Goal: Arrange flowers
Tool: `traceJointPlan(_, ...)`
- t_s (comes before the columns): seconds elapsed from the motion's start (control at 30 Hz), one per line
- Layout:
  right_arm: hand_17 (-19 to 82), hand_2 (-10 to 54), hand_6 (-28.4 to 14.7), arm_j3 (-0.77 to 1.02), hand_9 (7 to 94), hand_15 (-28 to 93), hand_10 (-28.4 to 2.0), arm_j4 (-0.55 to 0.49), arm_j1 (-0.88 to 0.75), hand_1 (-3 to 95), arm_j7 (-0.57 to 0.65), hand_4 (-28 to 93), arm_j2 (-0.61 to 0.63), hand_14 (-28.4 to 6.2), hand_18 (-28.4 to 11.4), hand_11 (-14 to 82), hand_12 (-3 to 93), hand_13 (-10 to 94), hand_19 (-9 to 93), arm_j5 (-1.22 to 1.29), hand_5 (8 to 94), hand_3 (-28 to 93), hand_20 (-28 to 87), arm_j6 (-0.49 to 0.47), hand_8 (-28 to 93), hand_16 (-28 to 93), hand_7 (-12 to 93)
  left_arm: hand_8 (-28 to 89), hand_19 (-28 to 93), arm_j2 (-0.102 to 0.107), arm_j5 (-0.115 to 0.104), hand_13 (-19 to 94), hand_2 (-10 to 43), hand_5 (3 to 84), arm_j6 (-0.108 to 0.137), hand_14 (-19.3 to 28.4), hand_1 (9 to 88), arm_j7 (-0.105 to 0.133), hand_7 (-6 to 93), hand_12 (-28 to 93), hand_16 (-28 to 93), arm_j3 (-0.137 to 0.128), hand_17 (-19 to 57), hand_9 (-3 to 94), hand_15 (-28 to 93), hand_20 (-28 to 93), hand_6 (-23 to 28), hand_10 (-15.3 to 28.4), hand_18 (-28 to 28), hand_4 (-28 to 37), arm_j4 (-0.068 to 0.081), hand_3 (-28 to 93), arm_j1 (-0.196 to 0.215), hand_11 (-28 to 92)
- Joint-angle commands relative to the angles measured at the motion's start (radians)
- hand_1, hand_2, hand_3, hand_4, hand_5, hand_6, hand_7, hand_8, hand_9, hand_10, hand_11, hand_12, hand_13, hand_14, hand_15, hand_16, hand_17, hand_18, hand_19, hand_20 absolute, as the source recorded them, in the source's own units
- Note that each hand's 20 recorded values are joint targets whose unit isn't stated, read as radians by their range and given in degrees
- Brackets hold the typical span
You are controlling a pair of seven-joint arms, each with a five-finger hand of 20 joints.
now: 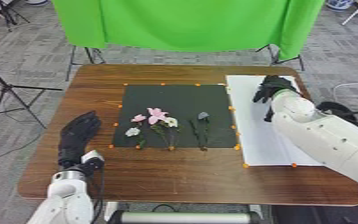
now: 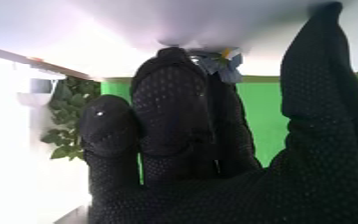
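Several flowers (image 1: 157,114) lie on the black sheet (image 1: 171,94), stems towards its near edge. Left of the sheet, the left hand (image 1: 78,131) hovers mostly closed, empty; right of it, the right hand (image 1: 271,88) is nearer the blue flower (image 1: 203,115)

Right wrist view: thumb spread, fingers fairly straight, a bluish bloom (image 2: 229,73) by their tips; whether gripped, I cannot tell

The brown wooden table (image 1: 158,175) carries a dark, nearly square mat (image 1: 142,96) around its middle, lying flat. Just to the right of the mat, a long white sheet (image 1: 257,145) lies lengthwise on the wood, its near end coming closer to the table's front edge. Small orange markers (image 1: 246,165) dot the borders of both.
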Motion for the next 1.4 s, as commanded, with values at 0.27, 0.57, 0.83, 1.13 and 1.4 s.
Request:
traceJointPlan(0.27,61,-4.6,0.9,0.170,84.5,60,-11.3,-0.137,-0.184,57.3,0.002,-21,0.041,-4.2,-15.4,14.1,22.4,90,93,-0.065,77.0,61,44,0.274,3,27,19,-1,16,-0.018,-0.002,40,10.7,52.2,0.010,14.5,41.7,-0.001,22.1,11,-3,0.036,14.6,46.7,25,23,1.5,11.9,12.3,-17.0,-0.004,70,0.016,26)
traceJointPlan(0.57,61,-9.0,0.8,0.510,86.7,60,-11.6,-0.449,-0.517,56.2,0.026,-18,-0.001,-3.9,-15.3,13.5,26.2,90,93,-0.121,79.9,63,45,0.375,4,28,20,-2,16,-0.016,-0.005,40,10.8,52.1,0.017,14.5,41.7,-0.003,22.1,11,-3,0.021,14.6,46.7,25,23,1.6,12.0,12.3,-17.2,-0.015,70,0.036,26)
traceJointPlan(0.83,61,-9.5,0.7,0.576,87.4,60,-11.6,-0.626,-0.682,56.5,0.030,-17,-0.021,-3.8,-15.4,12.7,27.8,89,93,-0.282,80.7,63,45,0.283,4,28,21,-2,16,-0.009,0.006,40,10.8,52.1,0.023,14.5,41.5,-0.003,22.0,11,-3,0.016,14.4,46.6,25,23,1.6,12.0,12.3,-17.1,-0.021,70,0.034,26)
traceJointPlan(1.13,61,-9.5,0.7,0.580,87.7,61,-11.9,-0.675,-0.736,56.8,0.043,-17,-0.065,-3.7,-15.2,12.4,28.3,89,93,-0.312,80.8,62,45,0.157,4,28,21,-5,13,-0.005,0.030,40,8.9,52.1,0.030,14.5,39.4,0.086,21.7,11,-3,-0.008,15.1,46.6,24,22,1.3,12.0,11.7,-17.6,-0.036,71,0.035,25)
traceJointPlan(1.4,61,-9.5,0.8,0.552,87.6,61,-11.9,-0.674,-0.759,56.9,0.038,-17,-0.091,-3.8,-15.2,12.3,28.3,89,93,-0.328,80.9,62,46,0.129,4,28,21,-2,8,-0.006,0.040,41,8.0,50.6,0.062,11.9,46.9,0.169,22.2,10,-4,-0.042,22.5,46.6,21,27,1.7,12.1,9.1,-17.2,-0.051,69,0.027,26)
